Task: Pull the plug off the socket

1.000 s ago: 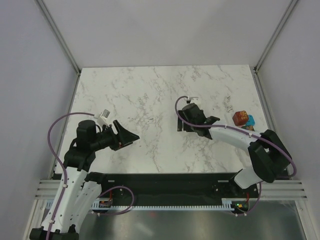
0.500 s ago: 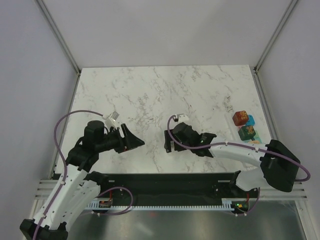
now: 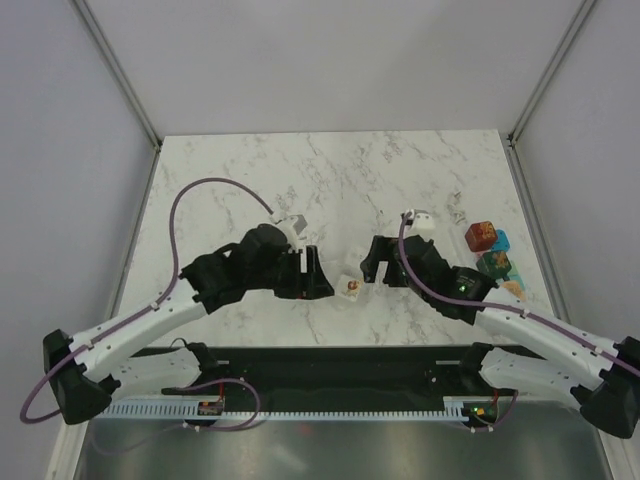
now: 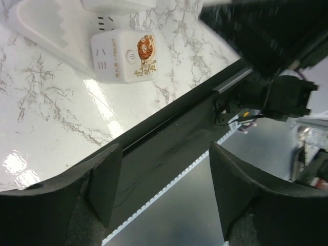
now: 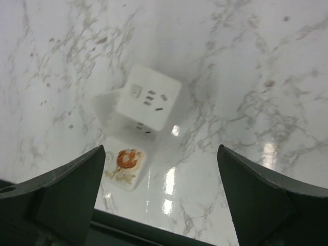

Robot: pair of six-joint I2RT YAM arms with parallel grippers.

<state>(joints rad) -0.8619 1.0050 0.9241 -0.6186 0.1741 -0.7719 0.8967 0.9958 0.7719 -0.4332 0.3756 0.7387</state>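
On the marbled worktop [image 3: 250, 180], near its front edge and about midway across, sits the white socket cube [image 5: 148, 102], with slots and a round button on the face turned to the right wrist camera. Touching it on the side nearer the arms' bases is another chunky white cube with an orange emblem and socket slots in its side [image 5: 124, 164]. The views do not show whether the two are joined or only pressed together.

The left pincer [image 3: 322, 275] hangs just left of this pair, its fingers [image 4: 105, 179] spread apart with nothing between them. In its wrist view the emblem piece lies ahead of the fingertips and off to one side, not inside the gap.

The right pincer [image 3: 376, 264] hovers just right of the pair, above the worktop. Its jaws are very wide and empty, and in its own camera the two cubes are framed between the two tips without contact.

A few coloured blocks [image 3: 481, 235] lie by the right edge of the worktop, well apart from the socket.
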